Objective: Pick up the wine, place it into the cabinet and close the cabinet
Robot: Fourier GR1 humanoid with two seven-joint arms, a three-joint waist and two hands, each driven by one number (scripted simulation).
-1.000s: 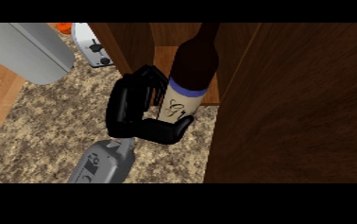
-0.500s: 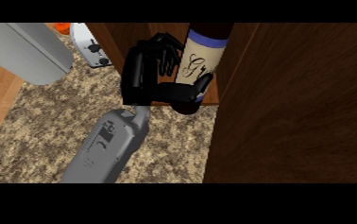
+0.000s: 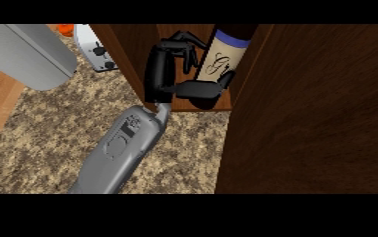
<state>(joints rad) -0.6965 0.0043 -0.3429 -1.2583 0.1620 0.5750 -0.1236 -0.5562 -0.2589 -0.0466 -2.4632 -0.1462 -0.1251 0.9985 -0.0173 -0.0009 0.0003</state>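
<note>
The black left hand point(image 3: 164, 73) is closed on the dark glass wine bottle with a white label and a blue band point(image 3: 223, 61). Its fingers point(image 3: 183, 40) curl round the bottle's far side near the top of the frame. The thumb point(image 3: 198, 88) lies across the bottle's lower part and the base shows below it. The grey forearm point(image 3: 122, 151) comes up from the lower left of the frame to the wrist, just below the cabinet's front edge.

The bottle lies directly right of the palm with a gap between them, inside the opening of the brown wooden cabinet point(image 3: 133, 56) at upper centre. Its long axis runs from the thumb up and slightly right, and the neck is cut off at the upper edge. It looks close to upright over the cabinet floor point(image 3: 214, 104), but I cannot tell whether the base is resting there, though it shows below the thumb.

Only 1 hand shows, and the right hand is out of view. The wide dark brown wooden panel point(image 3: 310, 121) fills the right of the frame, just beside the bottle, and I judge it to be the open door. The next move turns on that: the hand must let go and draw back to the lower left, away from the bottle. Only then can the door swing across the opening where the wrist now sits.

The speckled stone desk point(image 3: 59, 131) spreads across the lower left.
</note>
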